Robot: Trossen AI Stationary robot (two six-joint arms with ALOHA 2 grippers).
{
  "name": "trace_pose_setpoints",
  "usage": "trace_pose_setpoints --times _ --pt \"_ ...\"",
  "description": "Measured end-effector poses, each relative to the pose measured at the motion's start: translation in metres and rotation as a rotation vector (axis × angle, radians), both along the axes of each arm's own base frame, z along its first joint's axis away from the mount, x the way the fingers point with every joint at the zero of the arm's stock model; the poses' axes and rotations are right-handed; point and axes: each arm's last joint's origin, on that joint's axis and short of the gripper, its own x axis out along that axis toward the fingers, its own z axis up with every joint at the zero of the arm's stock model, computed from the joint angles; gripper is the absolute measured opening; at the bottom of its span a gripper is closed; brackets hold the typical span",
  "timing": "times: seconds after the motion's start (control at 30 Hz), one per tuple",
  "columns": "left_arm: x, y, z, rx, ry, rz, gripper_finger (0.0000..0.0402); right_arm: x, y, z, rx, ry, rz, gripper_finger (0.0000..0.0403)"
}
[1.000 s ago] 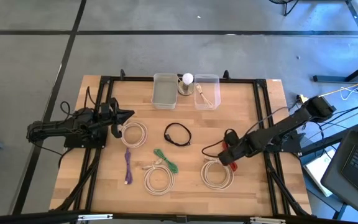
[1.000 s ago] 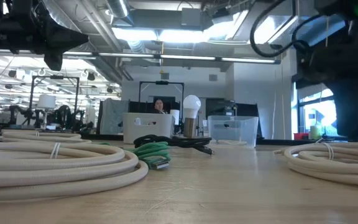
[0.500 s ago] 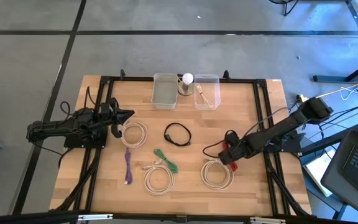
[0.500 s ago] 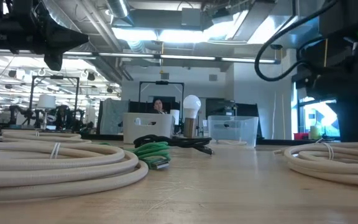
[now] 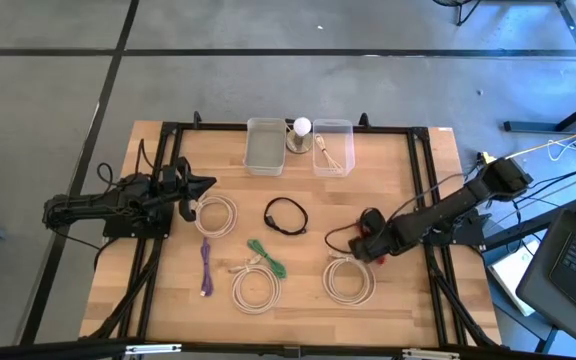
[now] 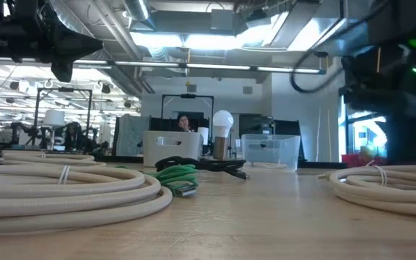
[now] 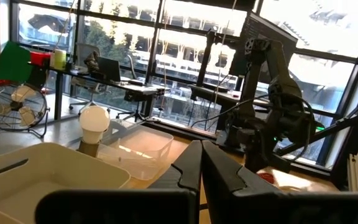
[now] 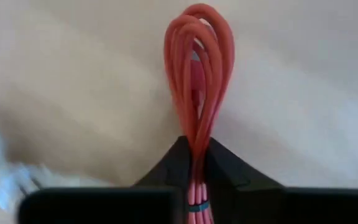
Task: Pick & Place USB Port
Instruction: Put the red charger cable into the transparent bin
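Right tool (image 8: 196, 163): clamped on a bundled red rubbery cable (image 8: 197, 74) above the wooden counter (image 5: 408, 175). Left tool (image 7: 201, 163): fingers together, empty, near a coiled cream cable (image 5: 215, 214).

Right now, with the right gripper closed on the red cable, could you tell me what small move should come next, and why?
Probably lift straight up. The right gripper has its fingers pinched on the red cable, whose loop lies low over the table, so it needs height before travelling to the clear bin.

Red cable bundle (image 8: 197, 74) pinched between end effector fingers, probably lifted.
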Motion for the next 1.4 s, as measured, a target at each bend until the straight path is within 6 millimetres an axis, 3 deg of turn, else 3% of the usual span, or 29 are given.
trace_pose_setpoints --times 0.13,0.23,0.4,0.5,0.63,0.83,1.0,1.17,1.4 --pt "0.000 0.000 0.000 0.000 0.001 0.002 0.0004 0.009 0.000 0.032 -0.082 0.069 0.030 0.0022" --pt "0.000 0.000 0.000 0.000 0.000 0.006 0.0004 0.021 0.001 0.075 -0.188 0.066 0.068 0.0020" --pt "0.000 0.000 0.000 0.000 -0.002 0.009 0.0004 0.042 -0.002 0.148 -0.471 -0.114 0.165 0.0020" --pt "0.000 0.001 0.001 -0.003 -0.009 0.027 0.0004 0.055 -0.020 0.175 -0.596 -0.133 0.194 0.0020" --pt "-0.001 0.002 0.001 -0.008 -0.016 0.068 0.0004 0.075 -0.067 0.195 -0.658 -0.095 0.180 0.0020" --pt "-0.001 0.002 0.003 0.016 -0.028 0.073 0.0004 0.098 -0.162 0.211 -0.579 -0.238 0.287 0.0020" --pt "-0.001 0.002 0.003 0.016 -0.026 0.071 0.0004 0.083 -0.226 0.216 -0.539 -0.322 0.196 0.0020" --pt "-0.001 0.002 0.003 0.018 -0.019 0.071 0.0004 0.076 -0.262 0.190 -0.397 -0.297 0.141 0.0020" --pt "-0.001 0.002 0.002 0.018 -0.018 0.071 0.0004 0.100 -0.288 0.138 -0.294 -0.202 0.149 0.0020"
